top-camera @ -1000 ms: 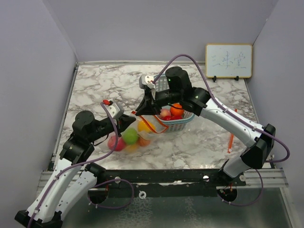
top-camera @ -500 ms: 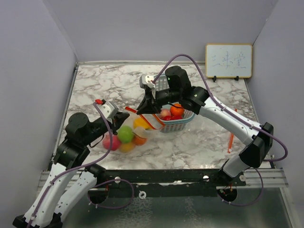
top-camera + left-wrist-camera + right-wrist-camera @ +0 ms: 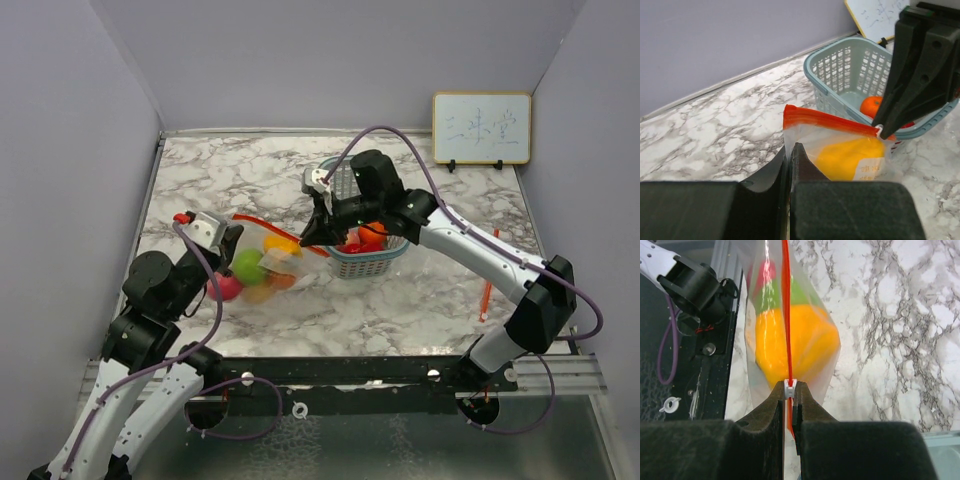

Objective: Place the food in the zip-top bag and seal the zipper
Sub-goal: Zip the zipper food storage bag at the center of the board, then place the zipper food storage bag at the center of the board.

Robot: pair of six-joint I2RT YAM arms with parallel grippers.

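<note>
The right fingers [image 3: 767,412] are pressing together on a small white piece, maybe the slider, of the zipper [image 3: 786,310]. The left fingers [image 3: 767,172] are also closing tight, gripping the zip-top bag [image 3: 805,137] at its corner just under the strip's other end. So the zipper's long axis is running straight from one pair of fingers to the other, stretched above the surface [image 3: 430,290]. I think any closing stroke must travel along this line, away from the left fingers toward the strip's right end. The bag is hanging below, clear and crinkly, with the food [image 3: 810,340] inside: yellow, green, red. Some fruit is lying in the teal basket [image 3: 365,268] just beside the right fingers
</note>
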